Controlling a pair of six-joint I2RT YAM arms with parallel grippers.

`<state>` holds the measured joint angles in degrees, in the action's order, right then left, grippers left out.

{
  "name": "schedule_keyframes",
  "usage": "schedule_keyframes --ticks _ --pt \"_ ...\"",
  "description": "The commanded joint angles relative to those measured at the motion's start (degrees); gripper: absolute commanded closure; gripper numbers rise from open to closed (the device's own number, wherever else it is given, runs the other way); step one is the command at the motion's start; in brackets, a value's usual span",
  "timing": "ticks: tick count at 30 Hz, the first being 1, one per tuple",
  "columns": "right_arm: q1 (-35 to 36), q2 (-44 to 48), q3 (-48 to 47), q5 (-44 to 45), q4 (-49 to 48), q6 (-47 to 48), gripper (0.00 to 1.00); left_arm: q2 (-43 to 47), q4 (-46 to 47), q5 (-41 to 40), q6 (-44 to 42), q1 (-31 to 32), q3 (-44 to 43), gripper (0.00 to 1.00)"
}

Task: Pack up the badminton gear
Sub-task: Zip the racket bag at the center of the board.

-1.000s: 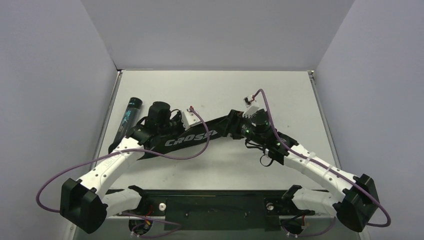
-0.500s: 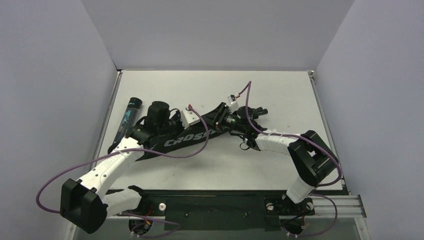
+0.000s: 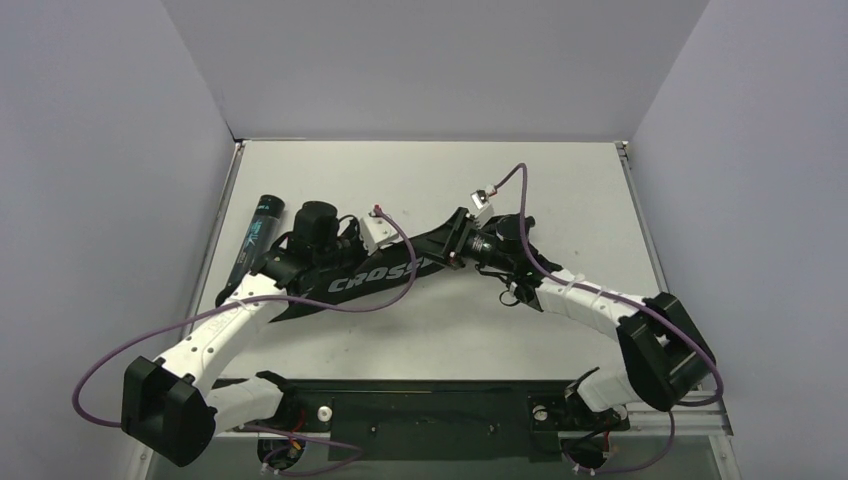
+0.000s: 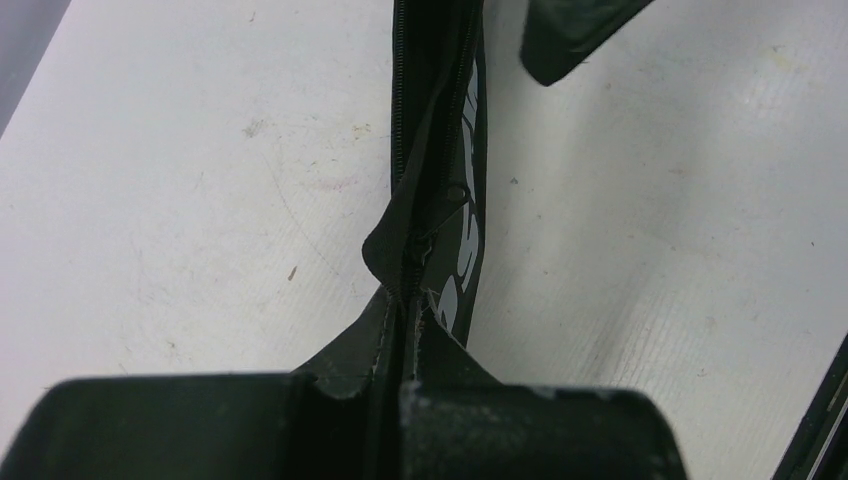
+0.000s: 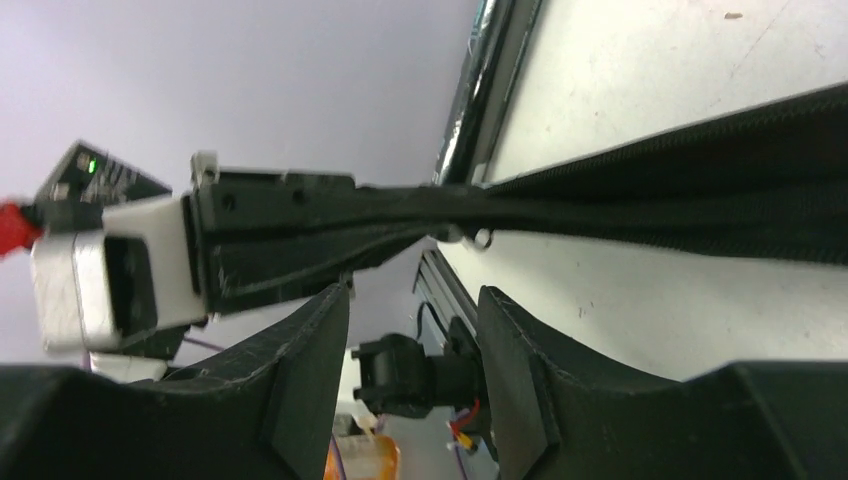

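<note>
wide end of the racket bag (image 3: 350, 283) was hidden under the left arm (image 3: 225, 325), white lettering broke off behind a purple cable (image 3: 412, 270), tube's (image 3: 260, 225) near end lay behind that arm, left end effector (image 4: 395, 395) was blurred, cropped at the bottom edge

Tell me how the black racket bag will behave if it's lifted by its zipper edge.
Probably floppy: the racket bag creases and folds where the left gripper pinches its zipper edge, so the rest would likely sag. It looks like thin fabric, so it is probably light for its size. It is long and flat, so it seems unlikely to roll.
</note>
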<state>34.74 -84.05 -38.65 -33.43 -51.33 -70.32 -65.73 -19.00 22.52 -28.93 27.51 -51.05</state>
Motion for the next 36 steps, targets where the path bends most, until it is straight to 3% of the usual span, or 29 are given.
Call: schedule_keyframes --ticks 1,6,20,28,36 --pt "1.62 7.23 0.29 -0.79 13.61 13.50 0.55 -0.12 6.00 1.90 3.65 -0.92 -3.01 1.00" --pt "1.73 2.86 0.82 -3.49 6.04 9.94 0.61 0.02 6.18 3.15 4.53 -0.96 -3.28 1.00" --pt "2.25 -10.68 -3.10 -4.28 -17.77 -2.96 0.61 0.25 4.60 3.56 2.71 -0.96 -4.02 1.00" --pt "2.60 -12.81 -4.55 -4.36 -19.87 -4.42 0.64 0.82 4.35 3.75 2.39 -0.96 -3.87 1.00" --pt "2.68 -14.76 -4.88 -4.72 -22.17 -6.15 0.79 1.02 3.99 3.78 2.01 -0.96 -4.06 1.00"
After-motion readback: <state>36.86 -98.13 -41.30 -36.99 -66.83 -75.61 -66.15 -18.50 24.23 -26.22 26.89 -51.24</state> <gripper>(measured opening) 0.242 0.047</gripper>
